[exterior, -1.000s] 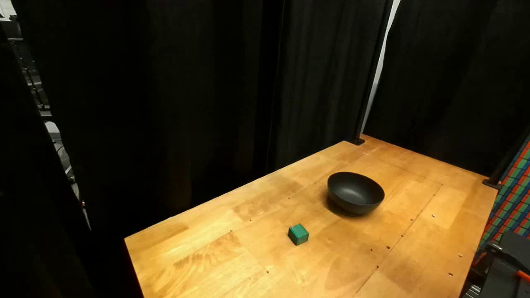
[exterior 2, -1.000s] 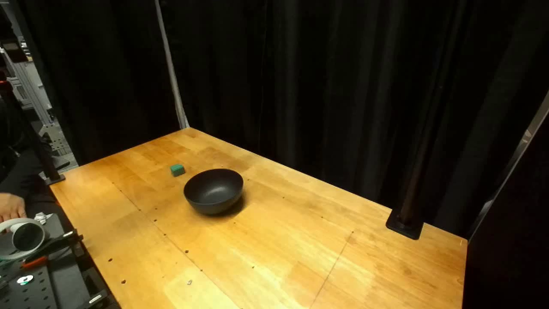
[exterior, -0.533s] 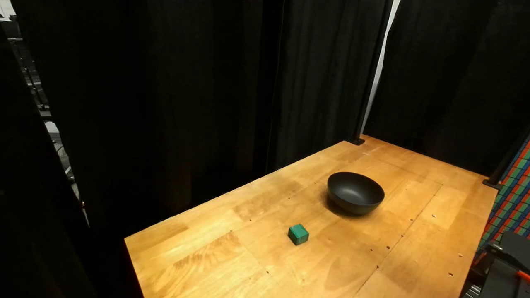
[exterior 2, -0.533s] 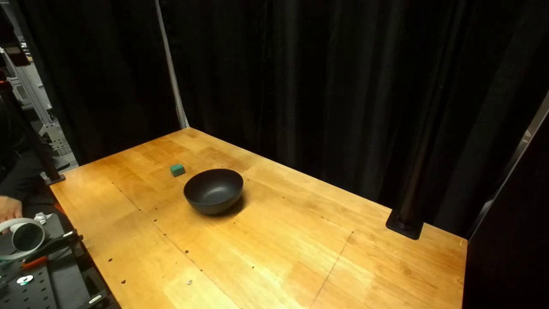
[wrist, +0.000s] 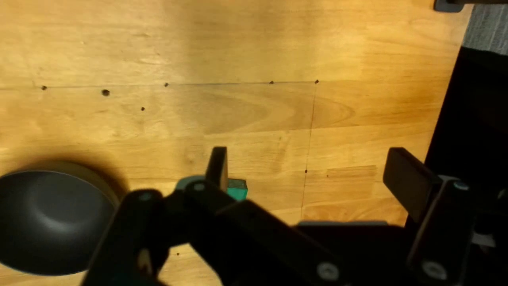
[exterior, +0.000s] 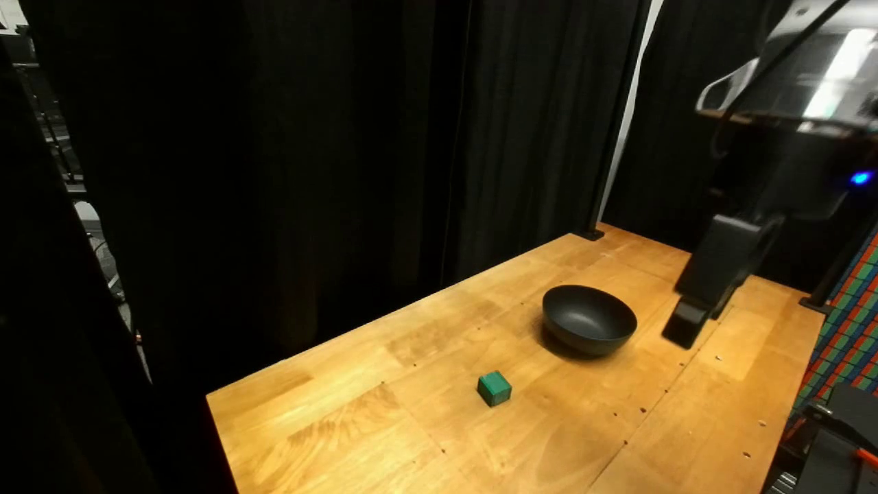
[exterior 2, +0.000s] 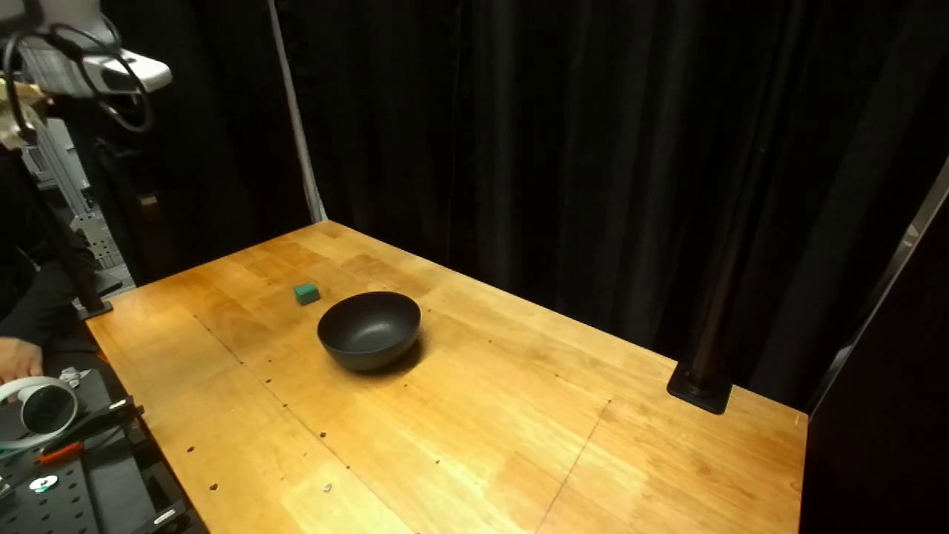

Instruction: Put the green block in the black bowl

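Note:
The green block (exterior: 494, 388) sits on the wooden table. It also shows in an exterior view (exterior 2: 307, 294) and in the wrist view (wrist: 238, 193), where a finger partly hides it. The black bowl (exterior: 588, 322) stands upright near the block, with nothing seen in it. It also shows in an exterior view (exterior 2: 369, 330) and at the lower left of the wrist view (wrist: 55, 222). My gripper (exterior: 701, 319) is above the table, blurred. In the wrist view my gripper (wrist: 309, 169) is open, with its fingers wide apart and nothing between them.
Black curtains (exterior: 329, 171) stand along the table's (exterior 2: 474, 400) far edges. A black post base (exterior 2: 699, 387) is fixed near an edge. A dark side bench (exterior 2: 111, 452) with clamps, a white cup-like thing (exterior 2: 48, 408) and a person's hand (exterior 2: 21, 357) lie beside the table.
My arm and gripper have come into both exterior views, over the table's side, where only a small dark part showed before. The block and the bowl have not moved.

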